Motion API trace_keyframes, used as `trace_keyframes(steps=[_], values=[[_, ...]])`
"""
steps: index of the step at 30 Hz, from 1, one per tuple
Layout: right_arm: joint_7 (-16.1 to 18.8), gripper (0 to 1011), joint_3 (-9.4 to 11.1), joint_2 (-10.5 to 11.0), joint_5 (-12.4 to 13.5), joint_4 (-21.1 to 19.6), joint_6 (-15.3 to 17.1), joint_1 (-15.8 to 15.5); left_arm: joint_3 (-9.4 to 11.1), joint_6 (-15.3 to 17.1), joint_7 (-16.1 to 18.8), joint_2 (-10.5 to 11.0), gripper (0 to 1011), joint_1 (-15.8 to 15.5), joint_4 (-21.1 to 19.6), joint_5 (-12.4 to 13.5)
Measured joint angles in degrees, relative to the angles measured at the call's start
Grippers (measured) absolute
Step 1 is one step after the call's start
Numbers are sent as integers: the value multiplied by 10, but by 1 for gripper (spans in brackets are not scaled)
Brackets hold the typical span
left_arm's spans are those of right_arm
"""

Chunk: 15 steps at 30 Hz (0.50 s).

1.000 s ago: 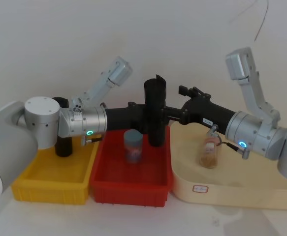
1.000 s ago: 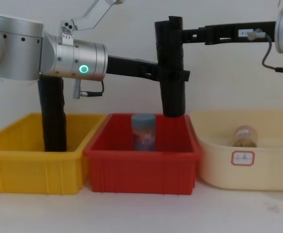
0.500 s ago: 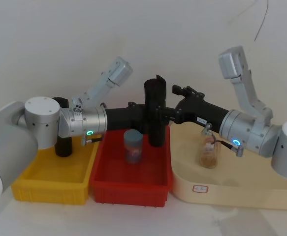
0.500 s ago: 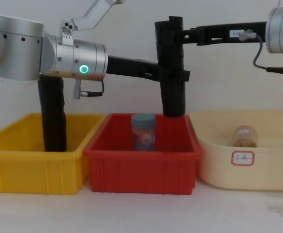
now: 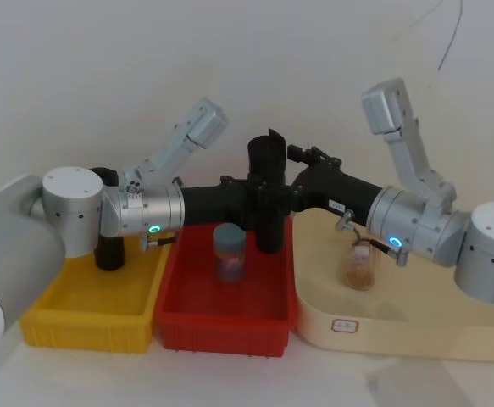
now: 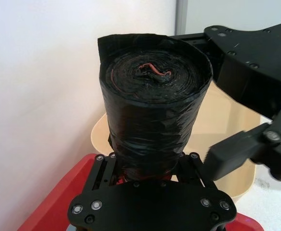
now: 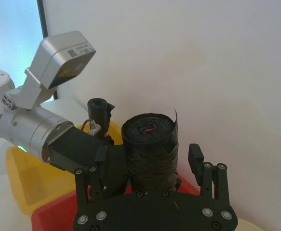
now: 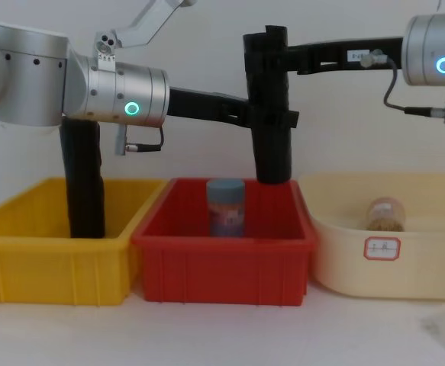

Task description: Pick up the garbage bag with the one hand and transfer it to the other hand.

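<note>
since 1 s ago: right arm has slid further in toward centre, its blue-ring wrist now closer to the roll; left arm, roll and bins unchanged.

garbage bag (image 5: 268,193) is a tall black roll, upright, held in the air over the back of the red bin (image 5: 227,315); its bottom end hangs just above the bin rim in chest view. not touching the bin floor.

left gripper (image 8: 272,116) (green ring) comes in from the left and is clamped on the roll's mid/lower part; left wrist view shows both fingers pressed against the roll's sides.

right gripper (image 8: 272,55) (blue ring, white label) reaches in from the right, higher up, at the roll's upper part. right wrist view: roll sits between its two fingers (image 7: 196,158), but that finger stands off the roll w/ a visible gap, so jaws are spread around it, not gripping.

other bits: blue-lidded jar (image 5: 229,252) stands upright in the red bin, just in front of & below the roll. second black roll (image 8: 82,179) stands upright in the yellow bin (image 5: 92,307), behind the left wrist. small jar w/ brown contents (image 5: 359,264) sits in the cream tray (image 5: 399,331), under the right arm.
</note>
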Motion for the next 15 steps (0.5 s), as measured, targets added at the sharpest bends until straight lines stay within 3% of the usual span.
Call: trace_keyframes(steps=[15], values=[[3,1000,-16,-15,-3,49,-13,26,0,0,0,0,466,0,0,0]])
